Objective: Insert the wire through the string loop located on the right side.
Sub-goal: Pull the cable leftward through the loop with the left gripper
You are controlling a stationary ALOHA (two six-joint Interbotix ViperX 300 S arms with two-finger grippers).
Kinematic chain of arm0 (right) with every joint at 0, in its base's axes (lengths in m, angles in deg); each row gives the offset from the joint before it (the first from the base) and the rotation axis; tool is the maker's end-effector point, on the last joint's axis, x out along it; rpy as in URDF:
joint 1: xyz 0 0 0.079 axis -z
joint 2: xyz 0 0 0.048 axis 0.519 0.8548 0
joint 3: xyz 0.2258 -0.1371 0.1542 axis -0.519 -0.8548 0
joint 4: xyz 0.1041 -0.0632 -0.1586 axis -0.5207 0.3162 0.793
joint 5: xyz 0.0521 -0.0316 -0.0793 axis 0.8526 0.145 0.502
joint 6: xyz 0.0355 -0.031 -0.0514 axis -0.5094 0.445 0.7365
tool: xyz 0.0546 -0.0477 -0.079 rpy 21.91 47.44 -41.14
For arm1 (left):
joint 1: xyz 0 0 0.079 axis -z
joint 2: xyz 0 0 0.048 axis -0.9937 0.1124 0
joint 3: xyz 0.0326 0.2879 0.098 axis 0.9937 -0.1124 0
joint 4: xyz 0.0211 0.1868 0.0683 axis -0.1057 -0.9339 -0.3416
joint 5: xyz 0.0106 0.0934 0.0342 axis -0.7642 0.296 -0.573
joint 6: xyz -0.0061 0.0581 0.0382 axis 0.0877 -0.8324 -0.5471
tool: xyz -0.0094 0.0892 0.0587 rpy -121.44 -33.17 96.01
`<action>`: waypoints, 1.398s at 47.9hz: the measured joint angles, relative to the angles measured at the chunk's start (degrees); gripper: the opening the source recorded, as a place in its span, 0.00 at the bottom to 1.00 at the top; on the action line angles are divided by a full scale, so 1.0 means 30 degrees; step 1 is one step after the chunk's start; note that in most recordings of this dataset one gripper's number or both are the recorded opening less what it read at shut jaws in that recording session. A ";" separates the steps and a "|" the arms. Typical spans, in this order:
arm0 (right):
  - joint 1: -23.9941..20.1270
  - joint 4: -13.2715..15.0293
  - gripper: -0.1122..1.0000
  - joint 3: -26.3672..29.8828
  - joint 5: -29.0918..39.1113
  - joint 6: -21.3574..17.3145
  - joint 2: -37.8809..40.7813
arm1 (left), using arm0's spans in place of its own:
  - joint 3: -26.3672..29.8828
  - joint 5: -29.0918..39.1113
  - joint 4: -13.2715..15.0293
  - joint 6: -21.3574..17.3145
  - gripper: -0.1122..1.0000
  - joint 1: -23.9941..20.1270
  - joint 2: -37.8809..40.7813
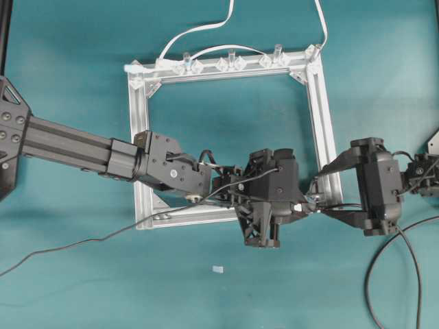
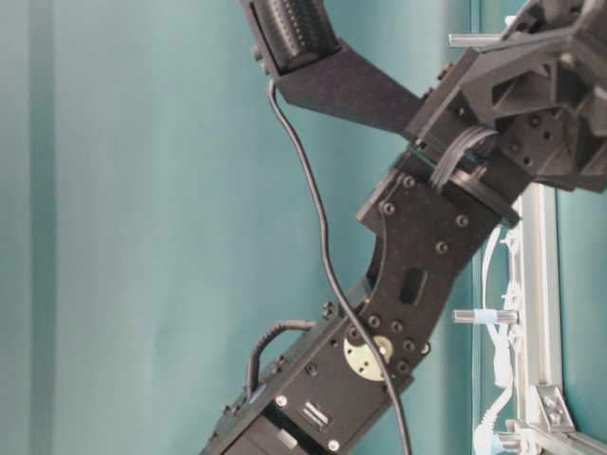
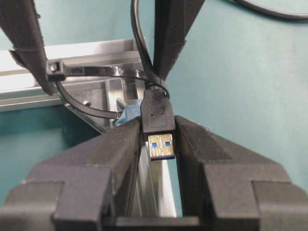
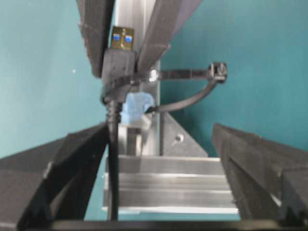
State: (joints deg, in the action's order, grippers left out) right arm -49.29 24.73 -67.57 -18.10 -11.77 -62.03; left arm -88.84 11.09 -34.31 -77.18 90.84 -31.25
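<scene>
With the plug clamped between its fingers, the left pincer (image 3: 161,144) holds the wire (image 3: 158,115) at lower centre of its wrist view, apparently so the lead can pass through the string loop (image 3: 96,91) just beyond, which encircles the wire. Right pincer (image 4: 159,139) gapes wide, holding nothing, the wire beside its left finger. Frame (image 1: 322,103) sits behind on the surface (image 1: 68,41).

A teal bench (image 1: 68,55) carries a square aluminium frame (image 1: 322,116), a trailing black wire (image 1: 62,247) and a small pale scrap (image 1: 217,269).
</scene>
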 measured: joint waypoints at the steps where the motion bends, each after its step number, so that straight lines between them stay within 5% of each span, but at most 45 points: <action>1: 0.0000 0.0000 0.99 -0.0029 0.0059 0.0029 0.0000 | 0.0000 0.0029 0.0000 0.0000 0.30 0.0000 0.0029; 14: 0.0000 0.0000 0.99 -0.0059 0.0615 0.0000 -0.0381 | -0.0439 0.1113 -0.0029 -0.0029 0.30 0.0059 -0.0645; 67: 0.0000 0.0000 0.99 -0.0439 0.1641 0.0000 -0.1406 | -0.9434 0.4072 0.0000 0.0059 0.30 0.0059 -0.8936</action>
State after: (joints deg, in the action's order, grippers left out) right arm -49.29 24.73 -68.89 -13.18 -11.77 -66.25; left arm -117.14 23.31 -34.31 -77.01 91.02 -58.06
